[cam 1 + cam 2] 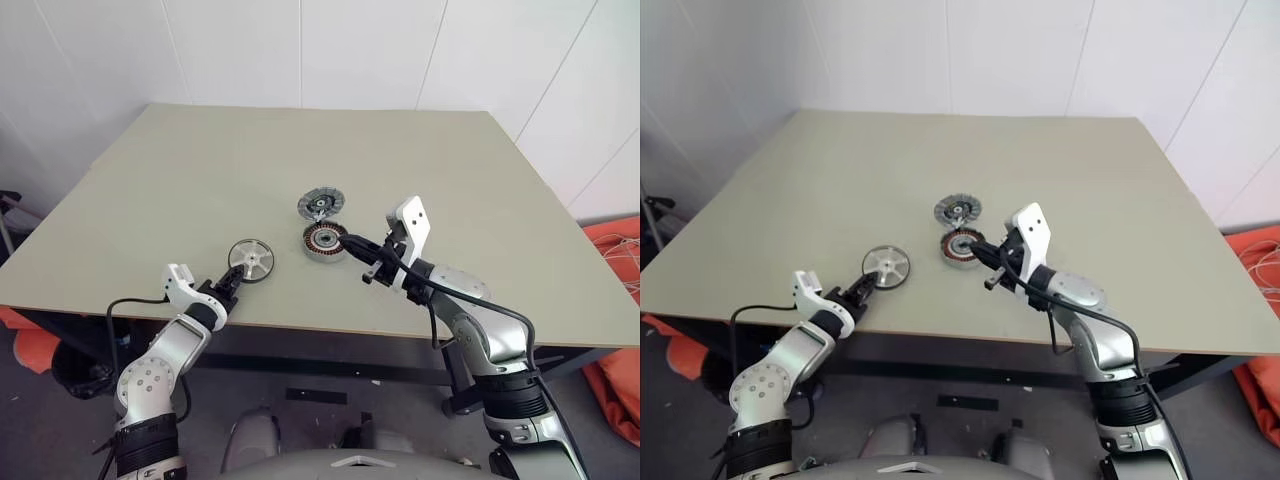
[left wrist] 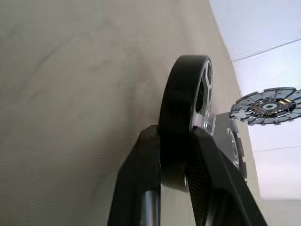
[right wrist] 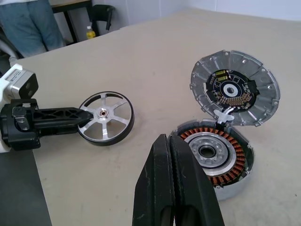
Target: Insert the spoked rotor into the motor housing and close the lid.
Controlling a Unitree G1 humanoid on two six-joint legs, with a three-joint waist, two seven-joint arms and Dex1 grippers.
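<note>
The spoked rotor [image 1: 250, 259], a silver wheel with a dark outer rim, is held at a tilt over the table [image 1: 200, 170] near the front edge. My left gripper [image 1: 232, 284] is shut on its near rim, one finger on each side in the left wrist view [image 2: 174, 136]. To the right stands the motor housing [image 1: 324, 241] with copper windings around a silver centre [image 3: 214, 157]. Its ribbed grey lid [image 3: 235, 87] stands tilted open at the housing's far side. My right gripper [image 1: 348, 240] hovers just beside the housing, its fingers [image 3: 160, 169] pressed together and empty.
The table's front edge [image 1: 300, 328] runs just below both grippers. Orange material [image 1: 615, 300] lies on the floor at the right. In the right wrist view a person in jeans [image 3: 23, 23] stands beyond the table by a dark desk with a yellow bottle [image 3: 90, 32].
</note>
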